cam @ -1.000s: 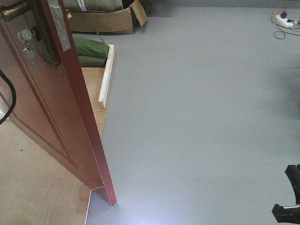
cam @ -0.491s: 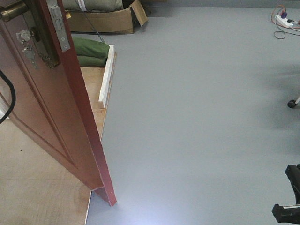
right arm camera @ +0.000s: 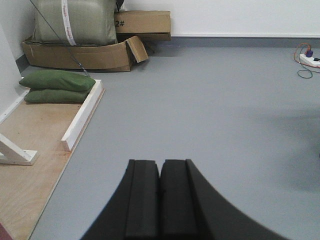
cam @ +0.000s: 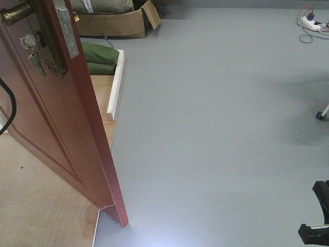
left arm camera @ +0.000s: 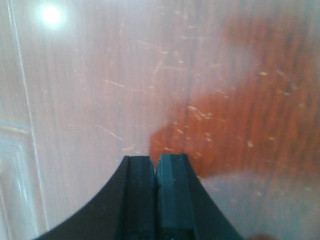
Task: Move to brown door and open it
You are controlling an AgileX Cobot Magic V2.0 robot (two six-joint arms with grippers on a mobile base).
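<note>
The brown door point(cam: 56, 139) stands ajar at the left of the front view, its edge with a metal latch plate point(cam: 67, 28) turned toward me. Its brass lever handle point(cam: 15, 14) and the backplate with hanging keys point(cam: 35, 51) show at the top left. In the left wrist view my left gripper point(left arm camera: 156, 161) is shut and empty, its tips right up against the glossy door face point(left arm camera: 225, 100). In the right wrist view my right gripper point(right arm camera: 160, 165) is shut and empty, above the grey floor. Part of the right arm point(cam: 316, 216) shows at the front view's bottom right.
A plywood base point(right arm camera: 35, 150) with a white wooden rail point(right arm camera: 82, 115) and a white brace point(right arm camera: 15, 152) lies left. Green sandbags point(right arm camera: 57, 85) and cardboard boxes point(right arm camera: 100, 52) sit behind it. A power strip with cables point(cam: 313, 23) lies far right; a caster wheel point(cam: 322, 114) is at the right edge.
The door stands at about the same angle, its keys swinging. The view has shifted a little, and a caster wheel has come into sight at the right edge.
</note>
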